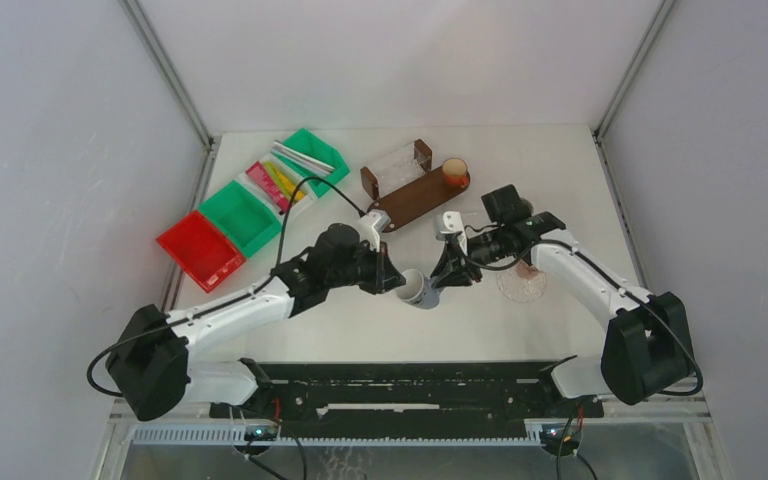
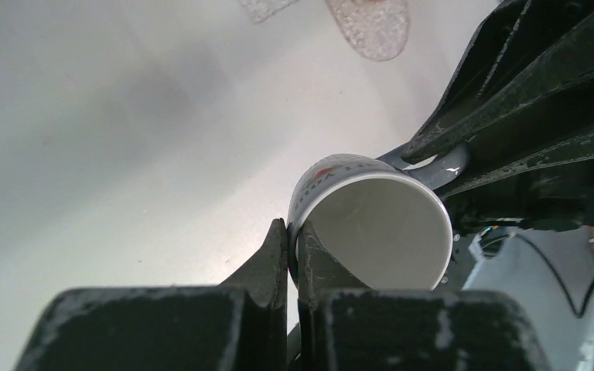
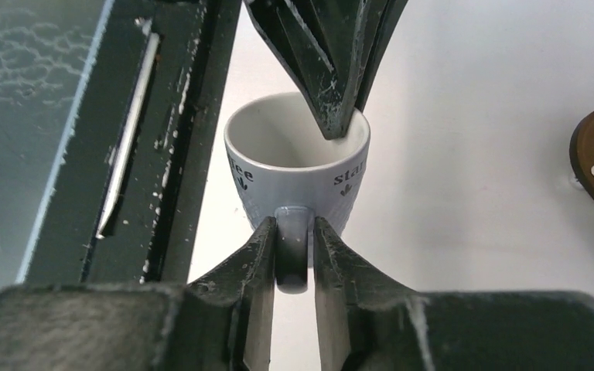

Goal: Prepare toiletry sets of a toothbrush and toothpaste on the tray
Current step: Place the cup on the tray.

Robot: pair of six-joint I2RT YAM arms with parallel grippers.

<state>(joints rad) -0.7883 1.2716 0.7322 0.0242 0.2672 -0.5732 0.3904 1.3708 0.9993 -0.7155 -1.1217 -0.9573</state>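
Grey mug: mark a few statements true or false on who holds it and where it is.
1. The left pincer pinches the grey mug at its rim. True.
2. The right pincer flanks its handle. True.
3. A toothbrush stands in the mug. False: it is empty.
4. The mug stands on the brown tray. False: it is between the pincers, off the tray.
5. An orange cup stands on the tray. True.

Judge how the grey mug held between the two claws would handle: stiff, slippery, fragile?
Probably rigid: the grey mug shows no flex where the left claw pinches its rim wall. Likely slippery, since its glazed surface shines. It looks like ceramic, so probably fragile if dropped and fairly heavy for its size.
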